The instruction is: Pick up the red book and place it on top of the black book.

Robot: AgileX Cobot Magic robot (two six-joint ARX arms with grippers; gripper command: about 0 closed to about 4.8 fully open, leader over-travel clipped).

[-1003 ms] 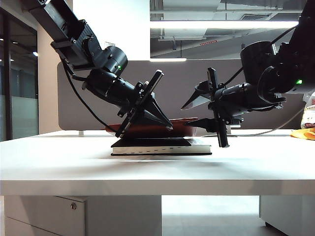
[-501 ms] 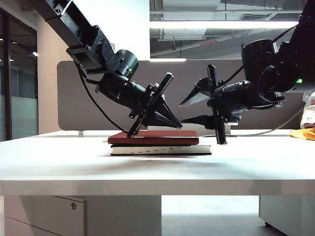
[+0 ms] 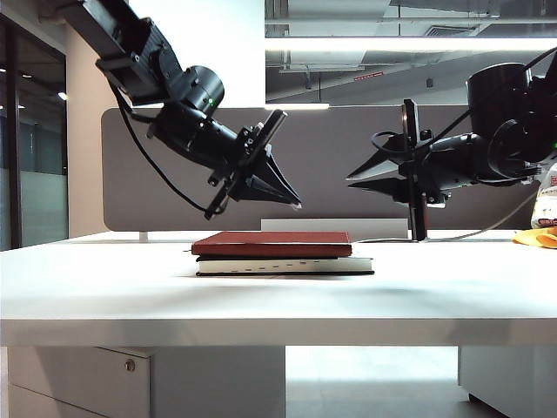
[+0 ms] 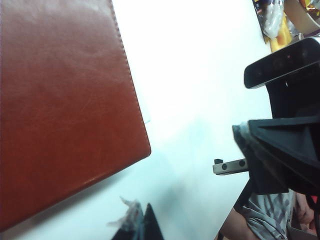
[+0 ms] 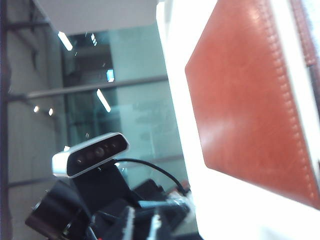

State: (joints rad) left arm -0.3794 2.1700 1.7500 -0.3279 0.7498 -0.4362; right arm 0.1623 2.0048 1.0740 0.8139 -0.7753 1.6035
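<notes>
The red book [image 3: 271, 243] lies flat on top of the black book [image 3: 287, 264] in the middle of the table, their edges roughly flush. My left gripper [image 3: 297, 204] hangs shut and empty a little above the red book's middle, tilted down toward it. My right gripper [image 3: 352, 185] hovers level, above and just beyond the books' right end, jaws drawn almost together with nothing between them. The left wrist view shows the red cover [image 4: 65, 110] beyond the closed left gripper [image 4: 141, 220]. In the right wrist view the red cover [image 5: 250, 105] lies well away from the blurred right gripper [image 5: 141, 220].
The white table [image 3: 278, 300] has its front edge close to the exterior camera. A grey partition [image 3: 348, 131] stands behind the books. A yellow item [image 3: 535, 237] and a bag [image 3: 546, 205] sit at the far right. A person's arm [image 4: 235, 230] shows beyond the table.
The left gripper let go of the red book, which settled flat on the black book, then rose up and to the left. The right gripper drew back rightward and its jaws closed in.
</notes>
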